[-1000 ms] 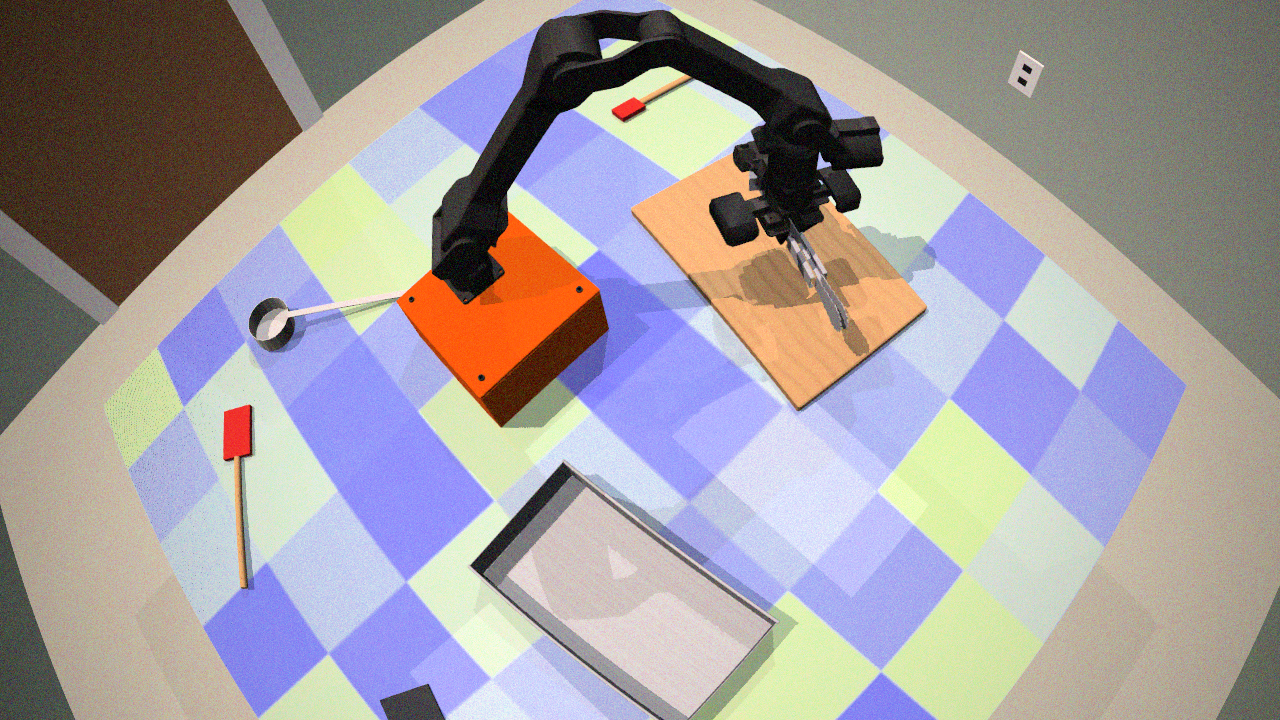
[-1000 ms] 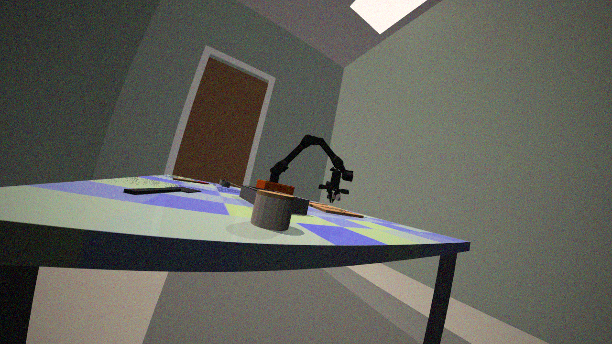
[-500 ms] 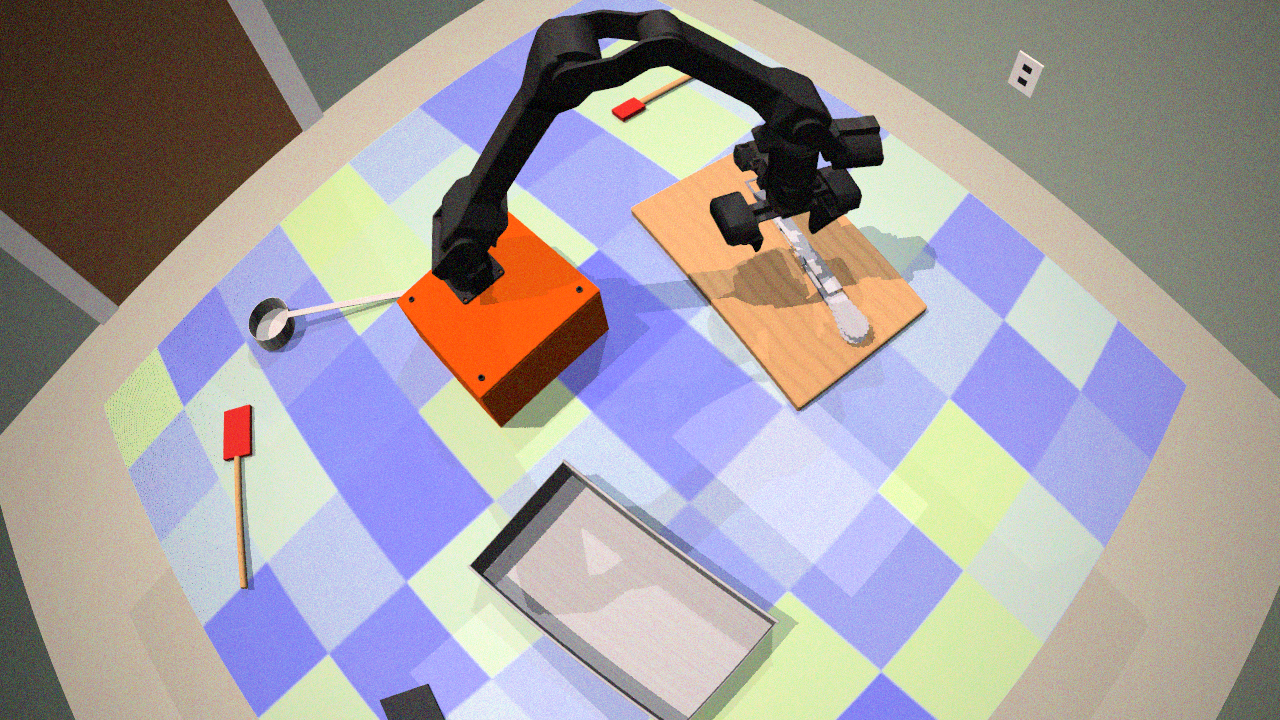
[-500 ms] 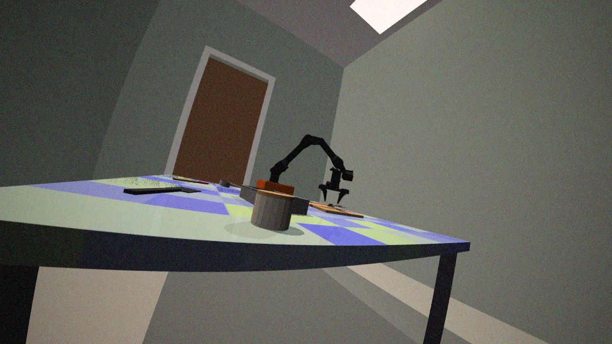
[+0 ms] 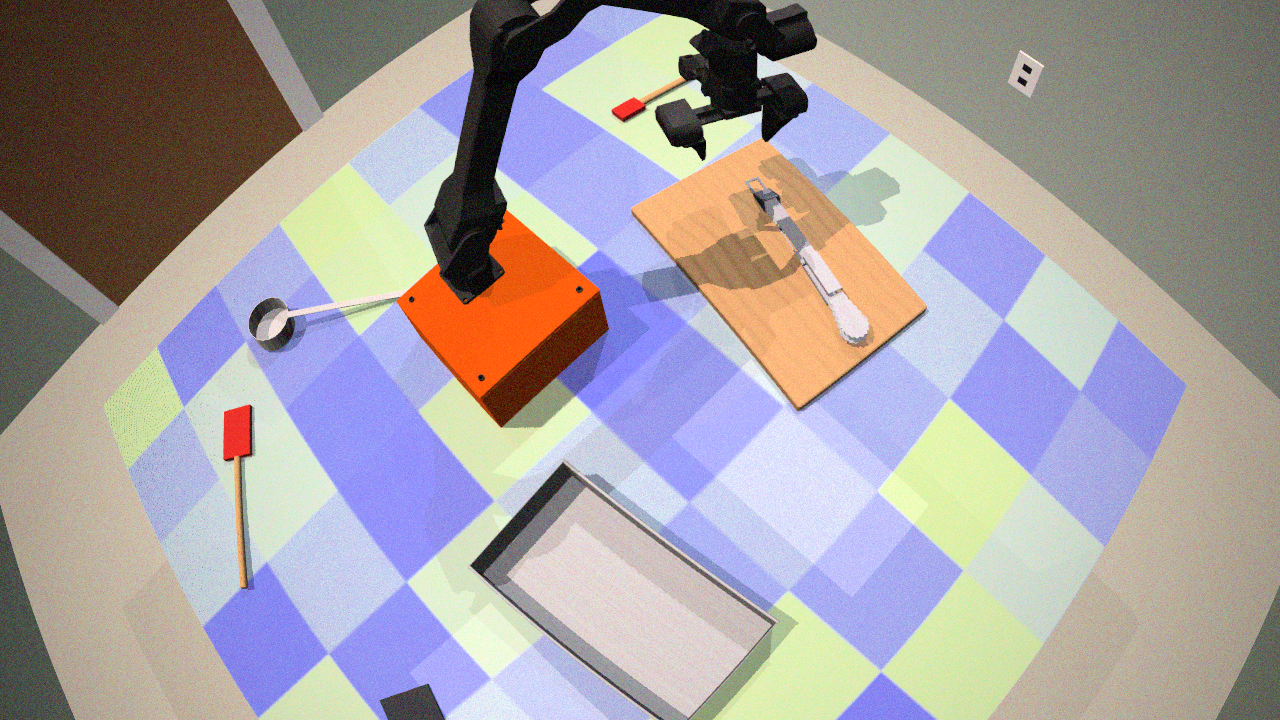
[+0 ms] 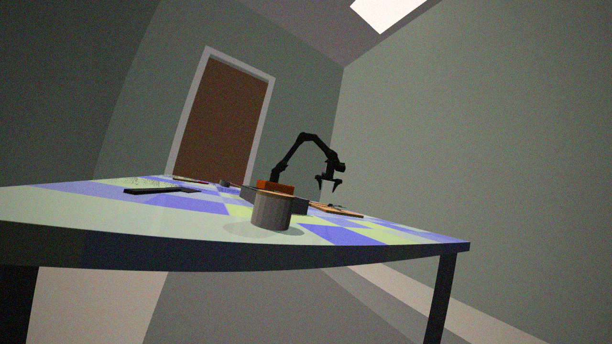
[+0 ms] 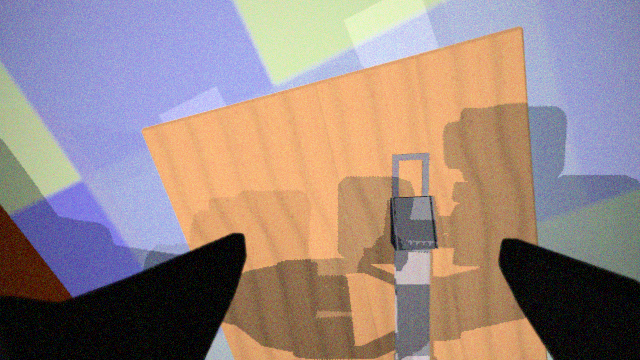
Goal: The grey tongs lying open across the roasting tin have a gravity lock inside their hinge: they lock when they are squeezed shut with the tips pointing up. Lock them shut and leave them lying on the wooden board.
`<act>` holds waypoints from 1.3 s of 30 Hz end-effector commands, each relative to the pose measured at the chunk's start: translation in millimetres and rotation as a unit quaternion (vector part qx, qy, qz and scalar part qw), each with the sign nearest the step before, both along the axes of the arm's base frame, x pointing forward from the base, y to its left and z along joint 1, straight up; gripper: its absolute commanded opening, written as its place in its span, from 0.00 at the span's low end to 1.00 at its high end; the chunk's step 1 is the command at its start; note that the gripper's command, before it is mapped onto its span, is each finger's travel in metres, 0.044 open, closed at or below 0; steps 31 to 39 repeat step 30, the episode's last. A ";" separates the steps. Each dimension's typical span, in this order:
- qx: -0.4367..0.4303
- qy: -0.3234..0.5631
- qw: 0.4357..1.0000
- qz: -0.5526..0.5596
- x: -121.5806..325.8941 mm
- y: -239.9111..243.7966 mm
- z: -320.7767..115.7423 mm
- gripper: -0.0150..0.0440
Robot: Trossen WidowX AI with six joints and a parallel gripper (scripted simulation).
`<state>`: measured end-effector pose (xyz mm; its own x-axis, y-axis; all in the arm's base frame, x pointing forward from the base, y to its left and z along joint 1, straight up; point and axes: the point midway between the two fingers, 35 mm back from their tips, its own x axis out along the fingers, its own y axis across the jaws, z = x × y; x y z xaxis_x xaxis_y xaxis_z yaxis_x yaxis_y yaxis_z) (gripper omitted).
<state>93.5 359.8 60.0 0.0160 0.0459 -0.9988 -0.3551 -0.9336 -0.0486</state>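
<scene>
The grey tongs (image 5: 825, 274) (image 7: 412, 310) (image 6: 331, 204) lie on the wooden board (image 5: 778, 358) (image 7: 300, 130) (image 6: 355, 214). They look narrow and shut, with one arm seen from above. Their scalloped tips are toward the board's near right edge in the top view, and the hinge with its wire loop is at the other end. Whether the lock inside the hinge is engaged is hidden. My gripper (image 5: 734, 145) (image 6: 326, 189) (image 7: 368, 247) is open and empty, above the board and clear of the tongs. The roasting tin (image 5: 626, 600) (image 6: 301, 207) holds nothing.
The orange base block (image 5: 528, 286) carries the arm. A long-handled cup (image 5: 270, 324) and a red spatula (image 5: 238, 433) are at the left; another red spatula (image 5: 629, 109) is behind the board. A grey cylinder (image 6: 271, 211) and a flat black object (image 6: 149, 190) lie elsewhere.
</scene>
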 end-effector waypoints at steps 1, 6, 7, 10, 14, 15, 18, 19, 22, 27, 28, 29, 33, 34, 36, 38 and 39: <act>-0.005 0.003 1.000 -0.006 -33.5 -6.3 15.8 1.00; -0.005 0.003 1.000 -0.005 -33.4 -6.2 18.6 1.00; -0.004 0.003 1.000 -0.004 -33.1 -6.1 23.2 1.00; 0.000 0.003 1.000 0.000 -31.7 -6.7 49.4 1.00; 0.003 0.002 1.000 0.004 -31.0 -8.3 65.7 1.00; 0.003 0.002 1.000 0.004 -31.0 -8.3 65.7 1.00; 0.003 0.002 1.000 0.004 -31.0 -8.3 65.7 1.00; 0.003 0.002 1.000 0.004 -31.0 -8.3 65.7 1.00; 0.003 0.002 1.000 0.004 -31.0 -8.3 65.7 1.00; 0.003 0.002 1.000 0.004 -31.0 -8.3 65.7 1.00; 0.003 0.002 1.000 0.004 -31.0 -8.3 65.7 1.00; 0.003 0.002 1.000 0.004 -31.0 -8.3 65.7 1.00; 0.003 0.002 1.000 0.004 -31.0 -8.3 65.7 1.00; 0.003 0.002 1.000 0.004 -31.0 -8.3 65.7 1.00; 0.003 0.002 1.000 0.004 -31.0 -8.3 65.7 1.00; 0.003 0.002 1.000 0.004 -31.0 -8.3 65.7 1.00; 0.003 0.002 1.000 0.004 -31.0 -8.3 65.7 1.00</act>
